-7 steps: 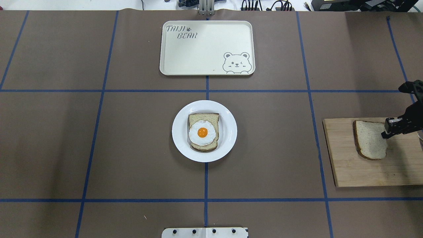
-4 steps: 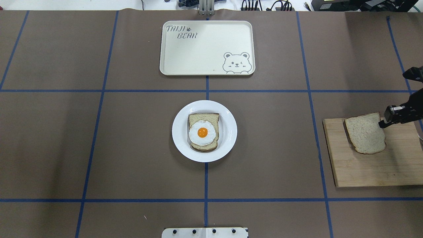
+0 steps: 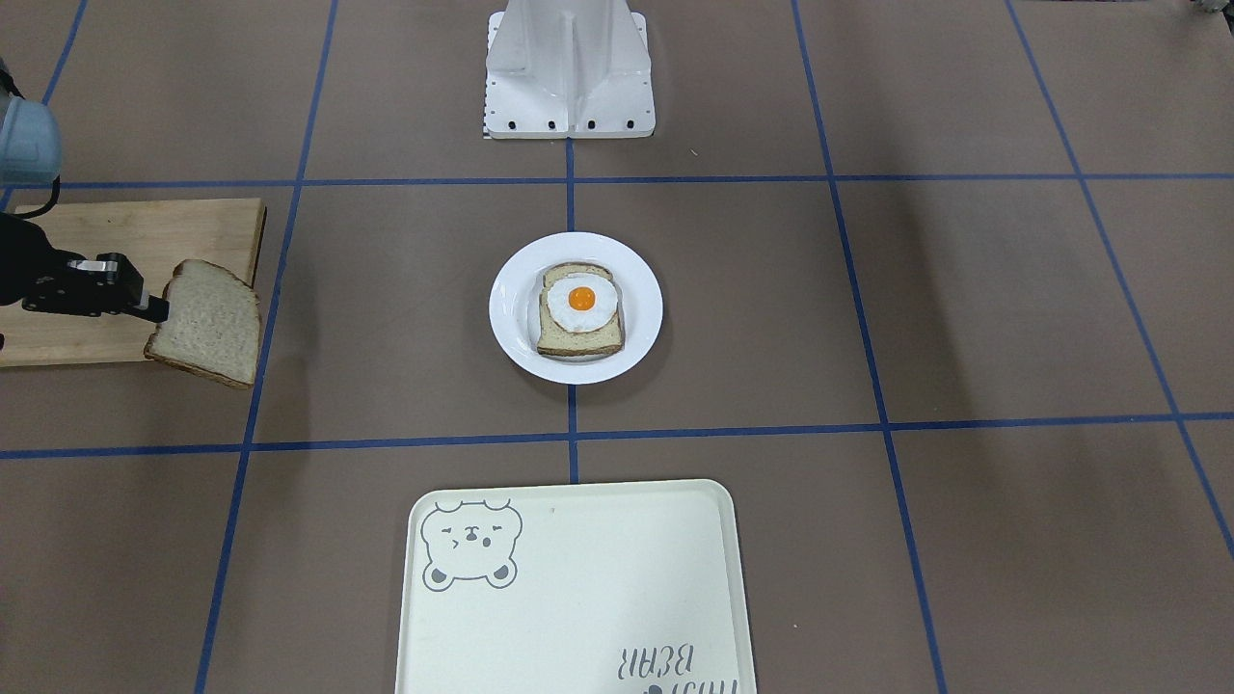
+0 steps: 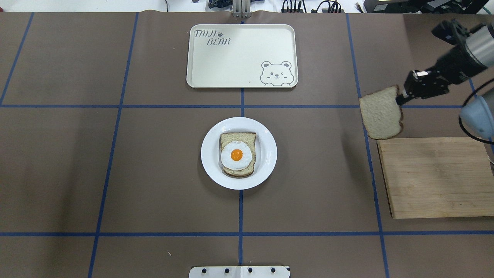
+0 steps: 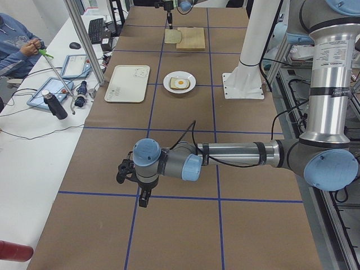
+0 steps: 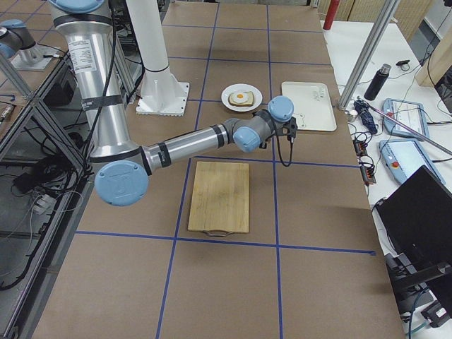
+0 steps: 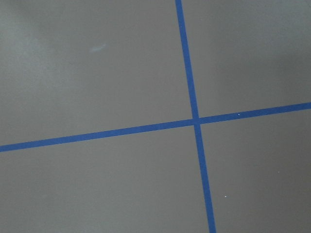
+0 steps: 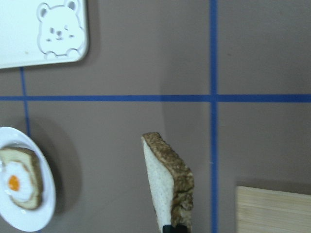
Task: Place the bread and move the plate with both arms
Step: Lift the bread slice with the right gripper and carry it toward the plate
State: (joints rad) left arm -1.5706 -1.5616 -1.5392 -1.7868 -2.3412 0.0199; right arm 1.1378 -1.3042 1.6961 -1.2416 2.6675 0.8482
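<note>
Right tool (image 4: 400, 101) is clamped on just one edge of the speckled light-brown bread slice (image 4: 381, 114); it could be shaken loose.

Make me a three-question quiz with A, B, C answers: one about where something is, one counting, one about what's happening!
1. Where is the egg-topped slice? A on the wooden board B on the bear tray C on the white plate
2. How many bread slices are there? A one B two C three
3. The plain bread is: A held in the air B flat on the board C on the tray
1 C, it sits on the plate; board and tray hold nothing. 2 B, one with egg, one plain. 3 A, the right gripper's fingers pinch its edge.
</note>
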